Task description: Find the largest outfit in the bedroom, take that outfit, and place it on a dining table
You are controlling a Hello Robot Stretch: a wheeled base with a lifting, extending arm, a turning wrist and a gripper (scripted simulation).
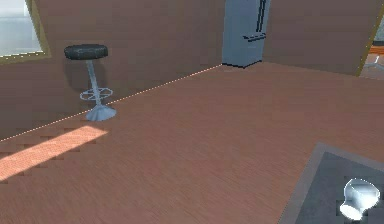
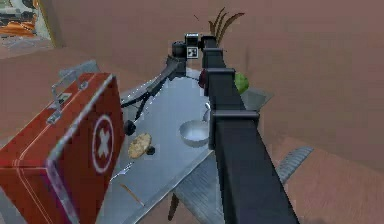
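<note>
My arm [image 2: 235, 130] rises as a dark bar over a grey table [image 2: 172, 175] in the arm side view. At its far end stand the white marker squares [image 2: 193, 47]. The gripper [image 2: 133, 113] reaches down to the left from them, with its thin fingers [image 2: 150, 92] ending near a red case [image 2: 62, 150] marked with a white cross. The tabletop and the case lie behind the gripper's far end, so I cannot tell whether it holds anything. A corner of a grey table [image 1: 330, 185] sits at the forward view's bottom right.
On the table lie a grey bowl [image 2: 195, 132], a small tan lump [image 2: 139, 146], a green object [image 2: 241, 83] and a brown-leaved plant [image 2: 223, 22]. A white cup [image 1: 357, 197] stands on the table corner. Ahead are open wooden floor [image 1: 200, 140], a black-seated stool [image 1: 90, 60] and a fridge [image 1: 247, 35].
</note>
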